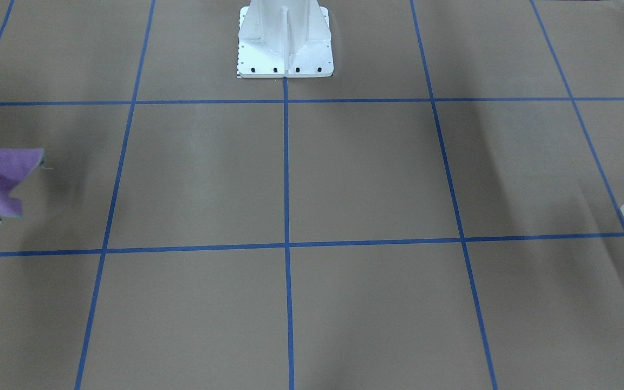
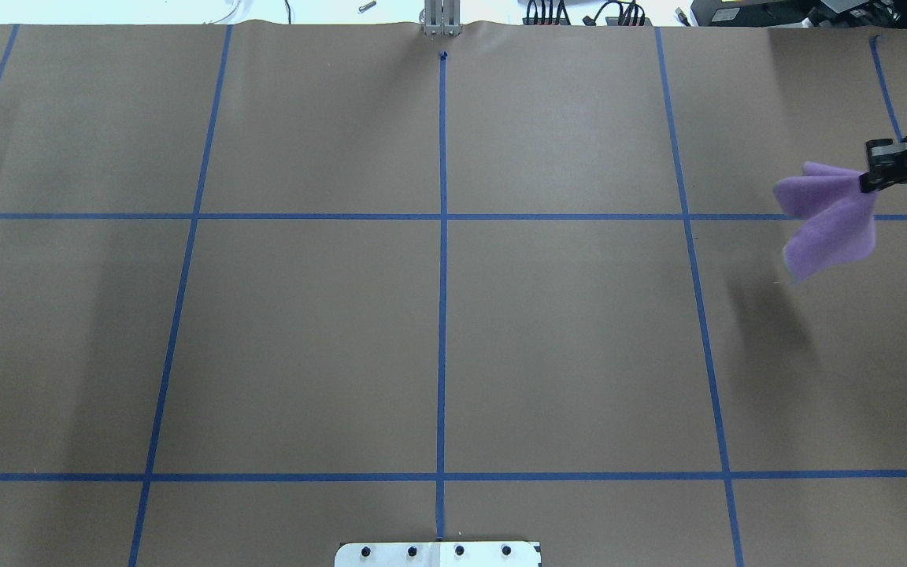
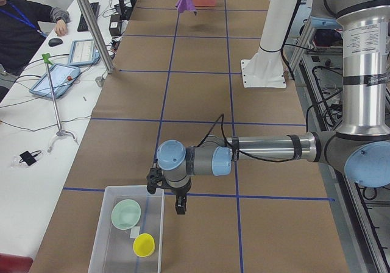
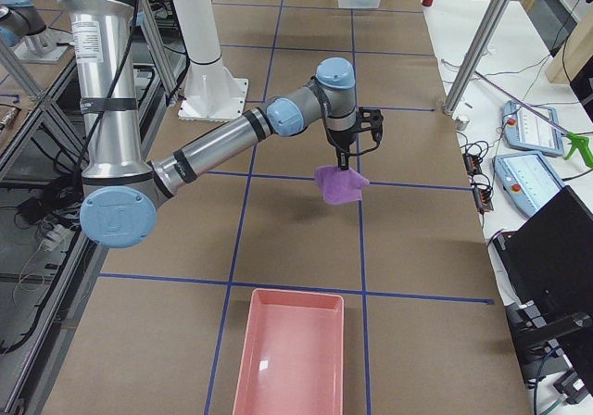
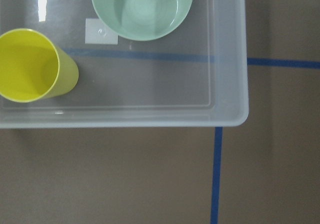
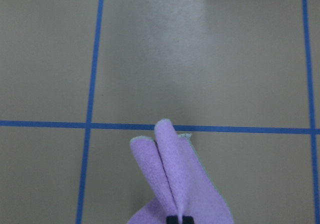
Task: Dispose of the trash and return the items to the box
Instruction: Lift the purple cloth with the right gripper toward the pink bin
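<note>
My right gripper is shut on a purple cloth, which hangs in folds above the table's right side. The same cloth shows in the exterior right view and fills the bottom of the right wrist view as the cloth. The box, translucent white, stands at the table's left end and holds a green bowl and a yellow cup. My left gripper hovers beside the box's near corner; I cannot tell whether it is open or shut.
A pink bin sits at the table's right end, beyond the cloth. The white stand is at the middle of the table's edge. Blue tape lines grid the brown table. A person, tablets and metal poles are along the operators' side.
</note>
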